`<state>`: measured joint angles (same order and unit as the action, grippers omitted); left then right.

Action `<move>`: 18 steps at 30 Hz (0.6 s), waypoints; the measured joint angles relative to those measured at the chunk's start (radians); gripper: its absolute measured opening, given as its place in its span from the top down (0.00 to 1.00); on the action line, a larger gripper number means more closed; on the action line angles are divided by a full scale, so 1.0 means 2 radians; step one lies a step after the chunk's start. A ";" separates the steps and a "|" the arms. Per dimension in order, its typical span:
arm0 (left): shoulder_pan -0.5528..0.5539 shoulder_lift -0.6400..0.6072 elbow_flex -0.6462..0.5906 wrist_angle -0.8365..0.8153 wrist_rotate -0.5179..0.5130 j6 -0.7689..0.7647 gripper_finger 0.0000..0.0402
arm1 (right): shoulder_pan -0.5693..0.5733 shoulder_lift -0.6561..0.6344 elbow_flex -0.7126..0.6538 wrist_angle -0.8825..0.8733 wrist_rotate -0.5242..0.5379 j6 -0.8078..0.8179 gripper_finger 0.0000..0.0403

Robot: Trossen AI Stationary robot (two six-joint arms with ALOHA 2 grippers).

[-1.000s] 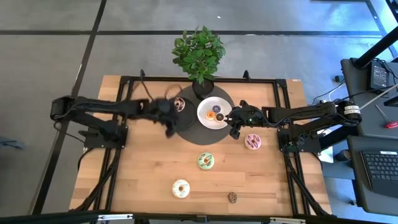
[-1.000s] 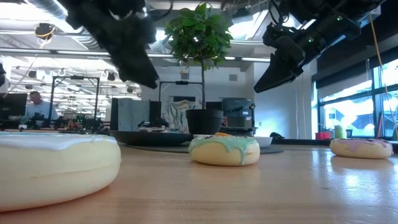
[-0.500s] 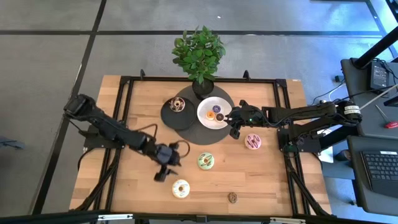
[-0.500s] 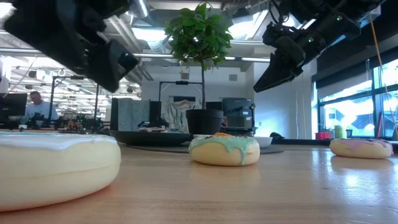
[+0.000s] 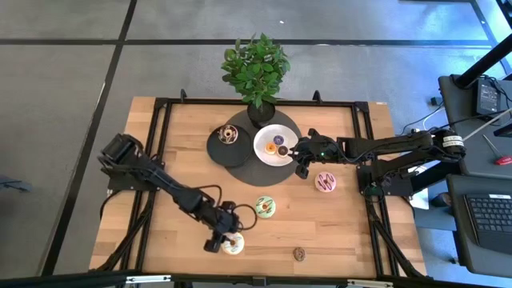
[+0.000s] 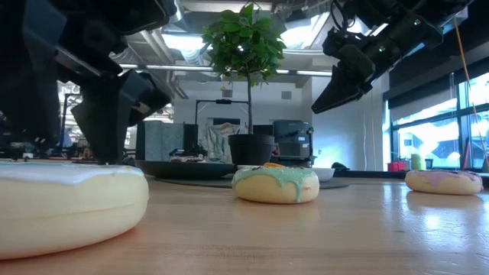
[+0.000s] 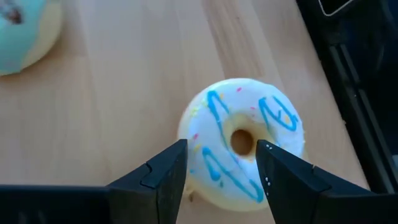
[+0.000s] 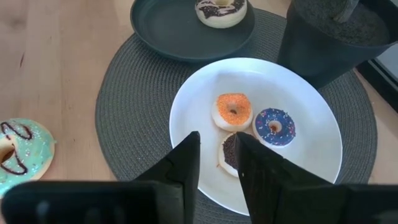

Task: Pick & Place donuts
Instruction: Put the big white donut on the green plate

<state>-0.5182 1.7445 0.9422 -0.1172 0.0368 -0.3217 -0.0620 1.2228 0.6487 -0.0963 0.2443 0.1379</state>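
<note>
A cream-white donut with blue drizzle (image 7: pixel 242 146) lies flat on the wooden table near its front edge (image 5: pixel 233 243). My left gripper (image 7: pixel 221 171) is open, slanting down over it, with one finger on each side of the donut's near rim (image 5: pixel 222 240). The green donut (image 5: pixel 265 207) and the pink donut (image 5: pixel 326 182) lie flat on the table. My right gripper (image 8: pixel 217 158) hangs in the air over the white plate's right rim (image 5: pixel 302 168), fingers a little apart, nothing between them. My left gripper comes at the cream-white donut's near rim (image 7: pixel 205 177) slanting down from the table's left, its fingers apart. I cannot tell whether they touch the donut. The donut lies flat on the table.
A white plate (image 5: pixel 263 149) with three tiny donuts and a black plate (image 5: pixel 218 142) with one donut sit on a round grey mat (image 5: pixel 252 170). A potted plant (image 5: pixel 258 68) stands behind them. A tiny brown donut (image 5: pixel 299 254) lies near the front edge.
My left gripper has swung from the black plate at the far middle toward the table's near edge and sunk over the cream-white donut. The donuts have not moved.
</note>
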 joint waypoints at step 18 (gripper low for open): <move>-0.002 0.019 0.007 -0.003 -0.006 -0.028 0.54 | 0.000 0.000 0.000 -0.003 0.000 0.007 0.74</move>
<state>-0.5217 1.7817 0.9558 -0.1238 0.0246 -0.3774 -0.0621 1.2228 0.6487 -0.1017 0.2440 0.1526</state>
